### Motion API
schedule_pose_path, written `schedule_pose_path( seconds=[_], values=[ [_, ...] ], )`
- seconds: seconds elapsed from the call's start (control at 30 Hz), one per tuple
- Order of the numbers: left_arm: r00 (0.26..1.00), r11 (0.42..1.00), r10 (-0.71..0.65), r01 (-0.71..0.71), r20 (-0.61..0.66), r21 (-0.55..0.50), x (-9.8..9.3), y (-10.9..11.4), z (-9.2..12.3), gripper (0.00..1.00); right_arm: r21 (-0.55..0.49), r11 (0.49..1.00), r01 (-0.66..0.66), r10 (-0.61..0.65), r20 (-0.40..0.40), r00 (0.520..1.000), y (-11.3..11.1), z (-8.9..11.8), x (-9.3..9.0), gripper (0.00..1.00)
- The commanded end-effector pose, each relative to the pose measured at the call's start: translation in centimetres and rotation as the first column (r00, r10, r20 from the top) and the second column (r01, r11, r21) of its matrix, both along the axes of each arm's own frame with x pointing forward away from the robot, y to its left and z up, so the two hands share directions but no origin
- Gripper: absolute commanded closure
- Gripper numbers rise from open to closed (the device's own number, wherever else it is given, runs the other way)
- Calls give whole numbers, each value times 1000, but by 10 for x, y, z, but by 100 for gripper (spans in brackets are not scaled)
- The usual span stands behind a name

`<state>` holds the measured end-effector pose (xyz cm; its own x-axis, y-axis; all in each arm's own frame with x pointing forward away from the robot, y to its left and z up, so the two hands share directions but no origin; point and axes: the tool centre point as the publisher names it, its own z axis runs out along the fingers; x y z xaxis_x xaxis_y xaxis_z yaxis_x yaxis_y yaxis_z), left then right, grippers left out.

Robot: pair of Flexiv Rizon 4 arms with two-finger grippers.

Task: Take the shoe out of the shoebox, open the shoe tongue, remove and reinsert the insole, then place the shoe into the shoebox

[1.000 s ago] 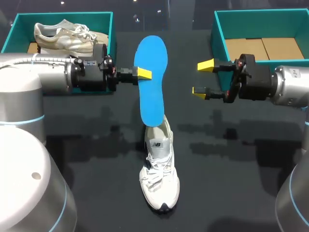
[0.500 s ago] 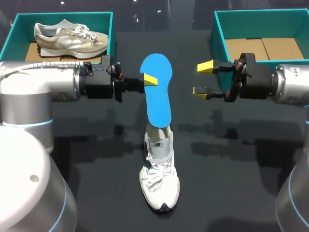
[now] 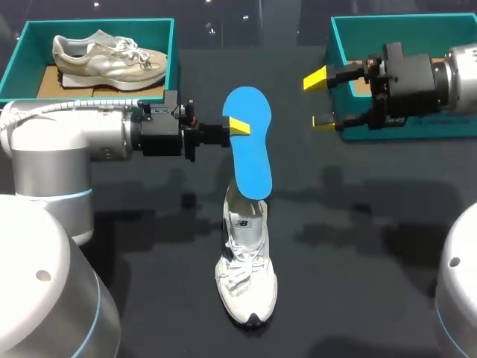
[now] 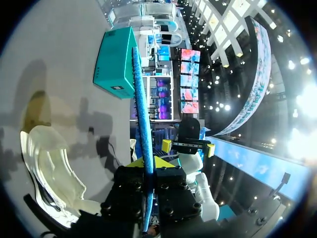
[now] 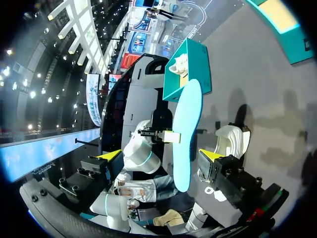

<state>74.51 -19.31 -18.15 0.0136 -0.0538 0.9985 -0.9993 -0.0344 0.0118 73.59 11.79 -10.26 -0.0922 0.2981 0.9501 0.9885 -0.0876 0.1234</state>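
A white shoe [image 3: 246,276] stands on the dark table, toe toward the near edge, its opening wide. My left gripper [image 3: 238,127] is shut on the edge of a blue insole [image 3: 250,149], which hangs upright with its lower end over the shoe's heel opening. The left wrist view shows the insole [image 4: 141,114] edge-on between the fingers, the shoe [image 4: 49,168] beside it. My right gripper [image 3: 320,99] stands open and empty in front of the right teal box [image 3: 340,52]. In the right wrist view the insole [image 5: 185,134] is ahead of the right gripper [image 5: 159,156], beside the shoe [image 5: 230,141].
A teal box [image 3: 173,45] at the back left holds a second, beige shoe [image 3: 104,56]. The right teal box shows a cardboard floor [image 3: 428,71]. Dark table surface lies around the white shoe on all sides.
My left arm has carried the insole to the right and lower, toward the shoe's opening. My right arm has drawn back and up toward the right box, still open.
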Motion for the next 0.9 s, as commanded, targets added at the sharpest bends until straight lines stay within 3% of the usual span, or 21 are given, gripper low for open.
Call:
schedule_pose_path(
  seconds=[0.03,0.2,0.33,0.53,0.73,0.9],
  values=[
    [1000,1000,1,-1,1,1,-1,0,0,100,-407,913,38,-61,-43,997,6,36,-7,0],
    [1000,1000,1,-1,1,1,-1,0,0,100,-568,822,32,-98,-87,991,19,56,-8,0],
    [1000,1000,1,-1,1,1,-1,0,0,100,-694,719,20,-153,-130,980,34,68,-6,0],
    [1000,1000,1,-1,1,1,-1,0,0,100,-813,581,26,-249,-148,957,51,79,-5,0],
    [1000,1000,1,-1,1,1,-1,0,0,100,-871,491,18,-289,-144,947,62,85,-6,0],
    [1000,1000,1,-1,1,1,-1,0,0,100,-891,453,2,-300,-151,942,67,83,-6,0]
  ],
)
